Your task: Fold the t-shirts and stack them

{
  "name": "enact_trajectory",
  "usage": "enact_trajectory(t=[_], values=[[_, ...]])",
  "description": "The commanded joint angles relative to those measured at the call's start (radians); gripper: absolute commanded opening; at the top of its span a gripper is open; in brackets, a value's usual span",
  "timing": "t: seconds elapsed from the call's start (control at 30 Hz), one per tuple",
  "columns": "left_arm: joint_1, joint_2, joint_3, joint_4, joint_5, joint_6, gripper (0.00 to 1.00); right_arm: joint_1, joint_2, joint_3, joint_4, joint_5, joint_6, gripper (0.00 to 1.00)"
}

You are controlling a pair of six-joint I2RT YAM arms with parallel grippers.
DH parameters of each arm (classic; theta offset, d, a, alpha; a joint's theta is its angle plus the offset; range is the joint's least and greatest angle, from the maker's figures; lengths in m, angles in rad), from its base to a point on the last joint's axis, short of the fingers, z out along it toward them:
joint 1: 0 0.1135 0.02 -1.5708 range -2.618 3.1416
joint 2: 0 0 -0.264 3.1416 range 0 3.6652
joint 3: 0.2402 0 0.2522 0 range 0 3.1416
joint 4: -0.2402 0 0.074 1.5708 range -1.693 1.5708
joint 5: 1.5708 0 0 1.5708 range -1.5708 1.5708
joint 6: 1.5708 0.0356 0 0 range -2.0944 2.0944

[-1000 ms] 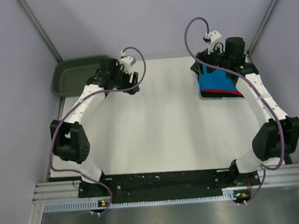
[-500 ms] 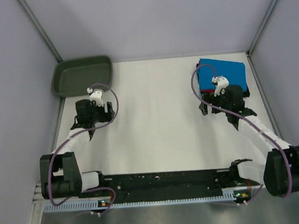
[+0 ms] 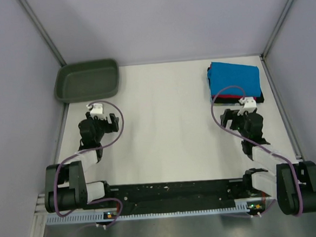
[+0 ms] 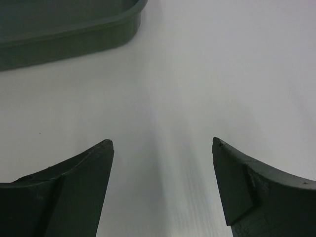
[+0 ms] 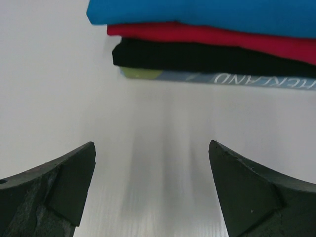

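The tees (image 3: 235, 80) are sitting stacked at the upper right of the worktop (image 3: 164, 123): blue on top, red, black, then a light one with its print running off-frame. The left pincer (image 4: 163, 142) and right pincer (image 5: 152, 143) are both hanging wide open, gripping nothing. In the left wrist view the tub (image 4: 64, 34) is getting cropped.

The top shirt (image 5: 207, 10) is dyed turquoise-blue, the second shirt (image 5: 212, 35) red, the third shirt (image 5: 197, 57) black; the bottom shirt (image 5: 197, 76) is printed grey-blue with white lettering. The tub (image 3: 86, 81) is coloured olive-green.
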Motion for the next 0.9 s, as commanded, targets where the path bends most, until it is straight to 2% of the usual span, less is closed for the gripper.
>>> enact_trajectory(t=[0.0,0.87], values=[[0.003,-0.011,-0.017,0.186,0.02,-0.014,0.85,-0.014,-0.008,-0.017,0.219,0.02,-0.011,0.94],[0.003,0.006,0.005,0.163,-0.001,-0.02,0.84,-0.02,-0.034,-0.052,0.263,0.0,-0.022,0.95]])
